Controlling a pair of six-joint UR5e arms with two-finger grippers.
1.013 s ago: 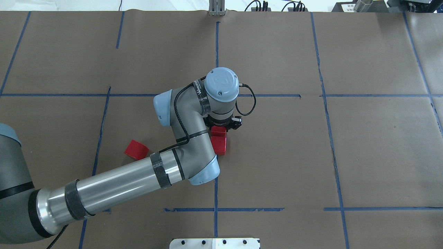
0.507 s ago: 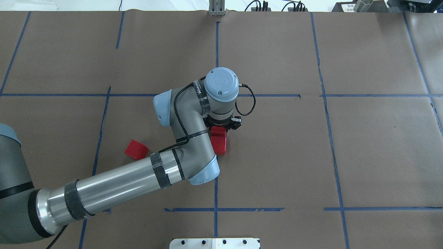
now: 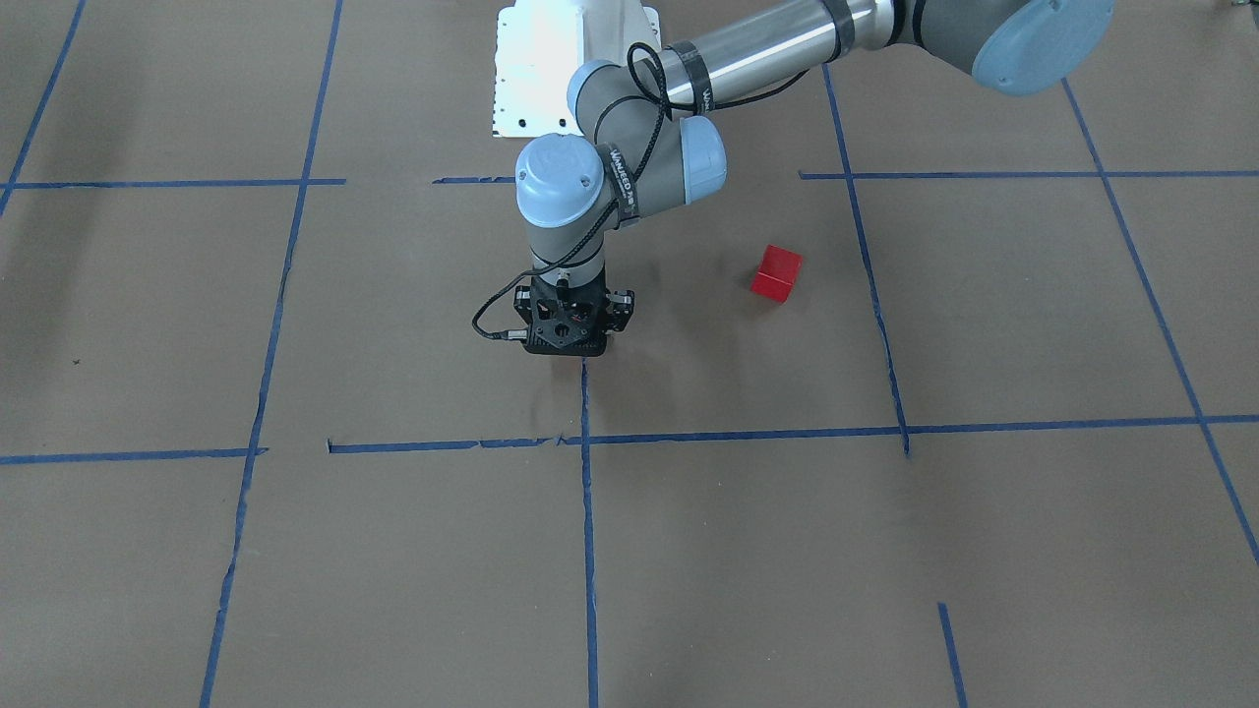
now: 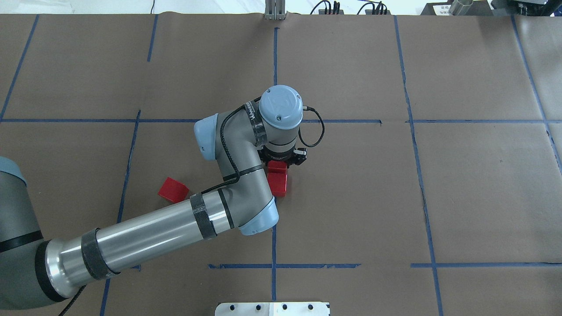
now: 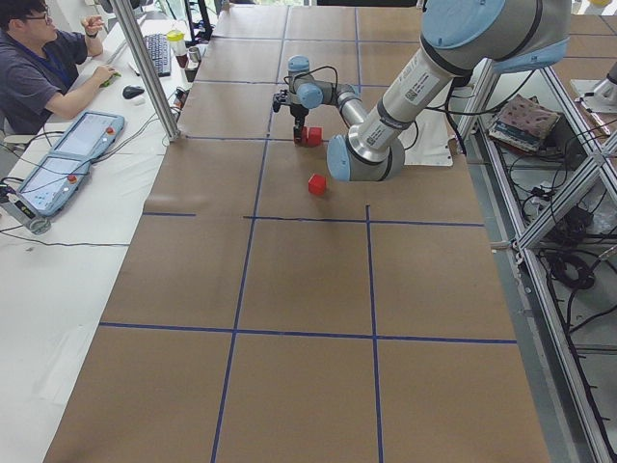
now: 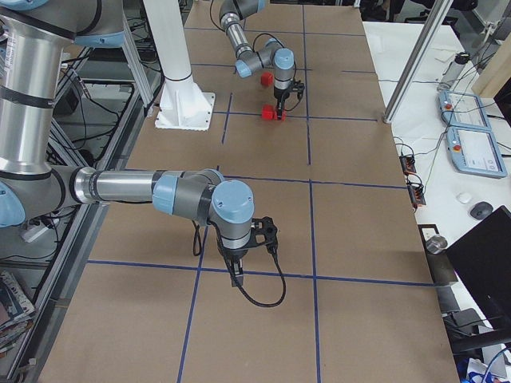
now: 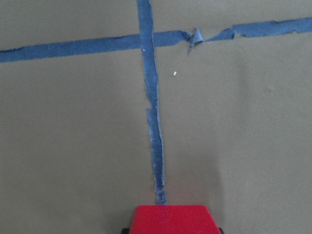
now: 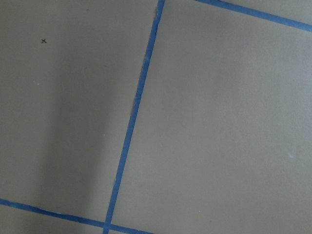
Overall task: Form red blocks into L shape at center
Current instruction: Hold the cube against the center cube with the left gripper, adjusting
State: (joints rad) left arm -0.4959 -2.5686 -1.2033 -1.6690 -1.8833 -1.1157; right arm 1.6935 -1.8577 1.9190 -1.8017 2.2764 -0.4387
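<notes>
**Overhead exterior.** The left gripper [image 4: 281, 160] points straight down inside the center [image 4: 351, 193]. The gripped red block [image 4: 277, 165] touches the adjacent red block [image 4: 278, 184] on its robot-facing side. Together they form a straight two-cube line over the vertical tape line [image 4: 274, 245]. The loose red block [image 4: 173, 190] lies well apart in the cell's left half, turned at an angle to the grid. All three cubes are uniform matte red. A black wrist strap [image 4: 251, 115] carries white lettering that is too small to read reliably.

**Exterior front-facing.** The gripper body hides the paired cubes. Only the loose red block is visible.

**Exterior left.** The pair sits at the gripper's tip, with the loose cube nearer the camera. A person [image 5: 39, 63] sits at a side desk.

**Exterior right.** The right gripper [image 6: 237, 278] hangs high over the paper, well apart from all the cubes. Whether its fingers are apart or together cannot be told.

**Left wrist-mounted.** The cube's top face fills the lower edge of the view. Dark fingertips [image 7: 125, 230] press against both of its sides, so the gripper is clamped on it.

**Right wrist-mounted.** This view shows paper, blue tape, and a small x-shaped mark [image 8: 44, 41].
</notes>
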